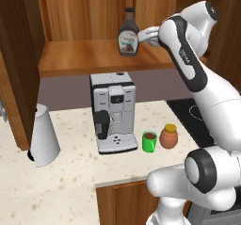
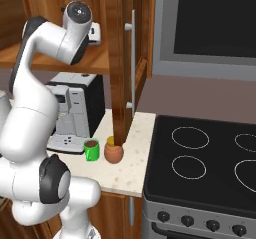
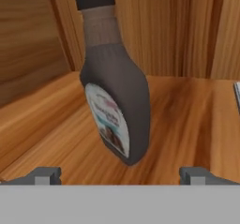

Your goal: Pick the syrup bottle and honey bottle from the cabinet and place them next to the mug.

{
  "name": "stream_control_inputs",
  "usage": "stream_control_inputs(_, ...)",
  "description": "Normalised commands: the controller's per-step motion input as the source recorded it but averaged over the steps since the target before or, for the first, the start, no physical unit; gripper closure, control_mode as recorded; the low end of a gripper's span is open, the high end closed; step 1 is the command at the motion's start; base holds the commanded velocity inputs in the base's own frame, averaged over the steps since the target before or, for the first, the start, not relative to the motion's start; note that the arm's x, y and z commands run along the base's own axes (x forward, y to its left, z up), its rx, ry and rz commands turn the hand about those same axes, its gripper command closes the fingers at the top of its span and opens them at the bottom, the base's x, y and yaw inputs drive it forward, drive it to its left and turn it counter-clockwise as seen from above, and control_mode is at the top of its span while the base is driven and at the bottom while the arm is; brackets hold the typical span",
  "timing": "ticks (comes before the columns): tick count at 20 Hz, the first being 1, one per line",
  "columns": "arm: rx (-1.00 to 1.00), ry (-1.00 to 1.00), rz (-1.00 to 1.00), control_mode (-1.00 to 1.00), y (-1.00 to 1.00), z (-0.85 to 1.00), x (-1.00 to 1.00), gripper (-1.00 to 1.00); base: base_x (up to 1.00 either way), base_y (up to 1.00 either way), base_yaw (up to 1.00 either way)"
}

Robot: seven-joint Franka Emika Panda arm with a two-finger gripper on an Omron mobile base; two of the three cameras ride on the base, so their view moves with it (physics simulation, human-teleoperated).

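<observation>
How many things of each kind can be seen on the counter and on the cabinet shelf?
Bottles: 2, syrup bottle on the cabinet shelf, honey bottle on the counter
Mugs: 1, green mug
Coffee machines: 1
Kettles: 1
Total: 5

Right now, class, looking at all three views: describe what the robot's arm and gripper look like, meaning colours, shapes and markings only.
The arm is built of rounded, glossy white segments with dark grey to black bands and caps at the joints. One upper link carries a small pale marking on its dark band, too small to read. The gripper has two small, blocky, dark grey finger tips. No cables are visible.
</observation>
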Motion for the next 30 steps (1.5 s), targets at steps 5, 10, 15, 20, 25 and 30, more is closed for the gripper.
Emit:
stream_control_inputs(5, 0.00, 0.00, 0.08, -1.00, 0.00, 0.00, 0.21, -1.00, 0.00, 0.00, 0.00)
stream_control_inputs(10, 0.00, 0.00, 0.08, -1.00, 0.00, 0.00, 0.16, -1.00, 0.00, 0.00, 0.00)
stream_control_inputs(15, 0.00, 0.00, 0.08, -1.00, 0.00, 0.00, 0.14, -1.00, 0.00, 0.00, 0.00)
stream_control_inputs(20, 0.00, 0.00, 0.06, -1.00, 0.00, 0.00, 0.13, -1.00, 0.00, 0.00, 0.00)
stream_control_inputs(25, 0.00, 0.00, 0.05, -1.00, 0.00, 0.00, 0.05, -1.00, 0.00, 0.00, 0.00)
stream_control_inputs(30, 0.00, 0.00, 0.03, -1.00, 0.01, 0.00, 0.00, -1.00, 0.00, 0.00, 0.00)
